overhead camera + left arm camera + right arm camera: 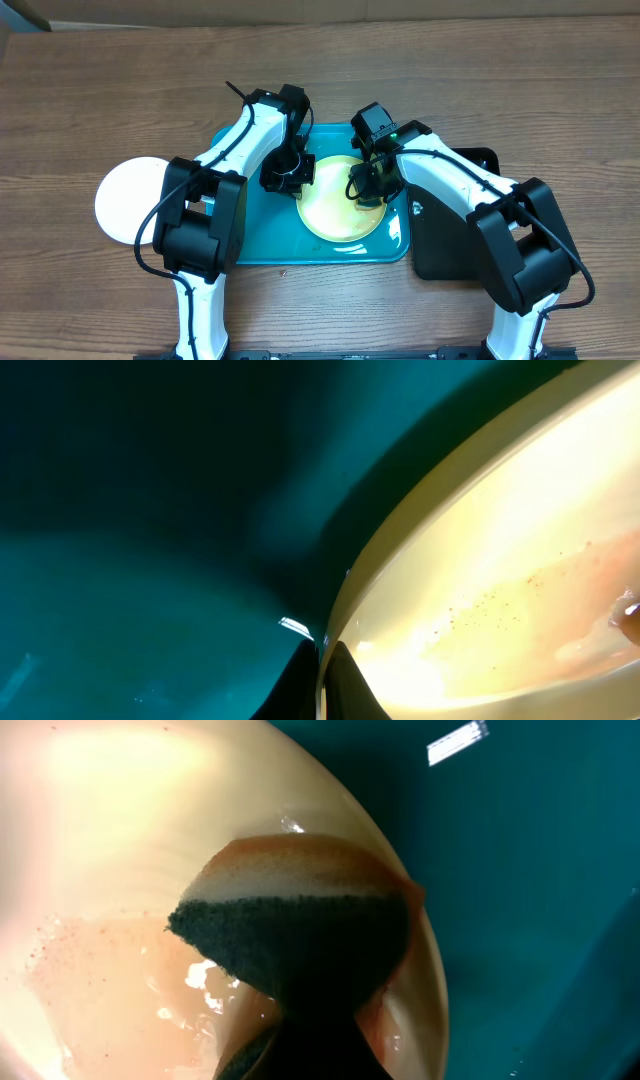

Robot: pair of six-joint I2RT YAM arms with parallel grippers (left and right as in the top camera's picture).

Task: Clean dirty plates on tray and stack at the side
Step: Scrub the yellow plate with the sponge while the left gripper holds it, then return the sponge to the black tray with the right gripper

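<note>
A cream plate [335, 215] lies on the teal tray [255, 240]. My left gripper [292, 178] is shut on the plate's left rim; the left wrist view shows both fingers [325, 680] pinching the rim [420, 520]. My right gripper [366, 186] is shut on a sponge [290, 920] with a dark scouring side and an orange-stained top, pressed on the plate's right part. Wet orange sauce smears [110, 970] cover the plate's inside [120, 840]. A white plate [125, 200] lies on the table left of the tray.
A black tray [450, 230] lies to the right of the teal tray, partly under my right arm. The wooden table [100, 100] surrounds both trays.
</note>
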